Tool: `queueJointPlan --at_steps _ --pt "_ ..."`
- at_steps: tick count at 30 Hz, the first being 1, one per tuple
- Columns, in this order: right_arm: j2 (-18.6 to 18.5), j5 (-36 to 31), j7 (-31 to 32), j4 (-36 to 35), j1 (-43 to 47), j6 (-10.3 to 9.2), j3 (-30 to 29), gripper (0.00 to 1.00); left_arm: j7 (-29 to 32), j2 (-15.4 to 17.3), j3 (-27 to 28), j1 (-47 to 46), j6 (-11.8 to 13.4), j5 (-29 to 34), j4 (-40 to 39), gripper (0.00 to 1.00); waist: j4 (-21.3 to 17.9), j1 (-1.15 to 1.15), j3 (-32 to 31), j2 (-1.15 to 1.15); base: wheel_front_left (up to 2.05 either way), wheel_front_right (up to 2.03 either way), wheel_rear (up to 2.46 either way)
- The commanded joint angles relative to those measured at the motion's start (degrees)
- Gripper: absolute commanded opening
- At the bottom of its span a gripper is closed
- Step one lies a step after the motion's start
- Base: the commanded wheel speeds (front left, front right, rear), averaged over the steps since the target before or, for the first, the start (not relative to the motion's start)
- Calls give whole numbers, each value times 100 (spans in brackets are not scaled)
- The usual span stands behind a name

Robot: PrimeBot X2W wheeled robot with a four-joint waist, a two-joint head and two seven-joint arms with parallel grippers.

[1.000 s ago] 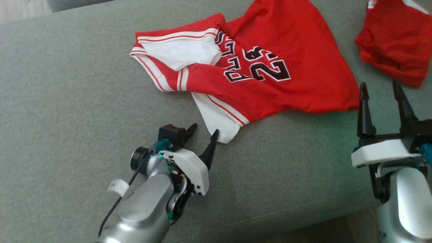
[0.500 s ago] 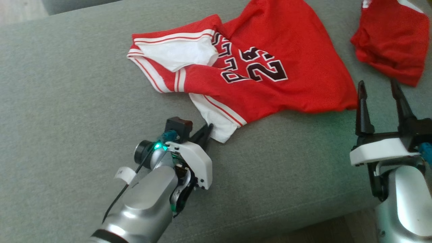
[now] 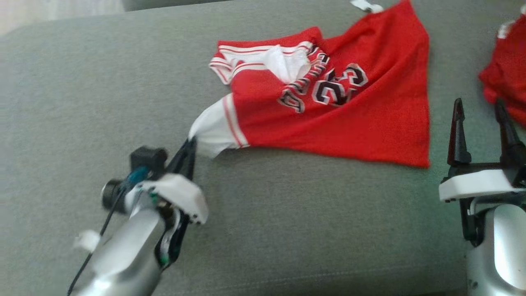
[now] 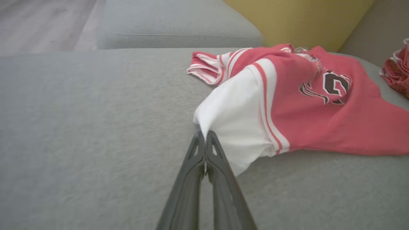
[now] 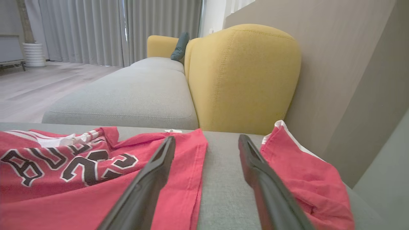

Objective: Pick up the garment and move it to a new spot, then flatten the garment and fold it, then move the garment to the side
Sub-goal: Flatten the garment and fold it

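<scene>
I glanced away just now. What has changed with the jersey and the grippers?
The left gripper closed on the white sleeve and pulled it leftward, drawing the jersey taut. The right gripper stayed open and idle; the other red garment lies untouched.

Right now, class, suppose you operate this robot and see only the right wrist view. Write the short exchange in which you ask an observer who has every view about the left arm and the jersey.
Operator: Has the left gripper got hold of the jersey?
Observer: Yes. The left gripper has its jaws shut on the tip of the white sleeve of the jersey.
Operator: Does that sleeve lie flat?
Observer: No. It is drawn out from the red body into a point at the jaws, above the grey cushion.
</scene>
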Motion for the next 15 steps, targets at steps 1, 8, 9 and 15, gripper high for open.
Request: queueJointPlan --at_steps 1,8,9,15 --pt "-35 6 -9 -223 27 37 130 100 -66 278 309 37 151 -44 -357 0 175 0 -58 0 0 0 0" --pt "-35 -2 30 -242 18 37 141 100 -55 875 725 796 828 -108 -1512 0 327 0 -52 0 0 0 0" --pt "-35 -2 38 -239 20 37 149 100 -29 970 787 929 972 -111 -1699 0 336 0 -45 0 0 0 0" --pt "-35 5 39 -189 30 37 142 100 257 1327 882 1568 1586 -90 -2605 0 307 0 40 0 0 0 0"
